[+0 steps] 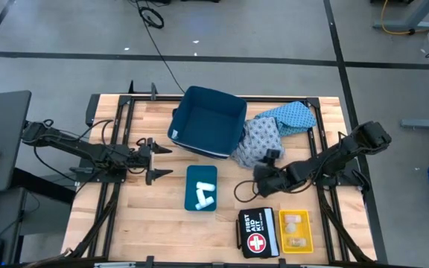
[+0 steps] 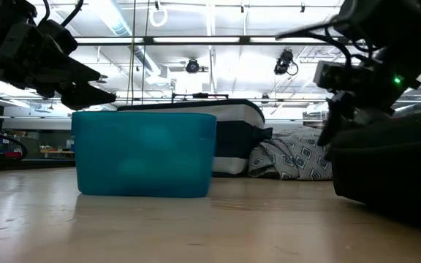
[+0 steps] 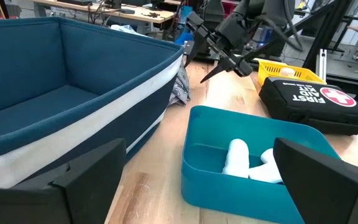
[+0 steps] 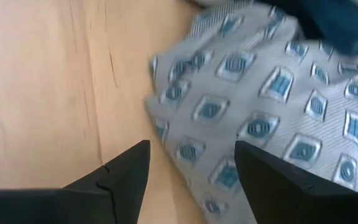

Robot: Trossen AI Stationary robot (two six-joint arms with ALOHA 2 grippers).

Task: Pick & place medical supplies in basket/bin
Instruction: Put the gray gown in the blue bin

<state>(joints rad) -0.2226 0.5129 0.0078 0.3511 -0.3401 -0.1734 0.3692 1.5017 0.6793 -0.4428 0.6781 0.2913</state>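
Note:
Several white rolls (image 1: 203, 193) lie in a small teal tray (image 1: 190, 201) at the table's middle, also seen in the left wrist view (image 3: 238, 155). A grey-blue patterned garment (image 1: 259, 140) lies against the dark blue basket (image 1: 207, 119), and a light-blue garment (image 1: 293, 117) lies beyond it. My left gripper (image 1: 166, 161) hangs open to the tray's left, above the table. My right gripper (image 1: 259, 177) is open just near of the grey garment. In its wrist view (image 4: 191, 146), one finger stands over the cloth's edge (image 4: 185, 124) and the other over bare wood.
A black first aid kit (image 1: 258, 232) and a yellow tray (image 1: 296, 231) with pale packets sit near the table's near edge, right of the teal tray. The basket stands at the far middle. Bare wood lies to the left and near left.

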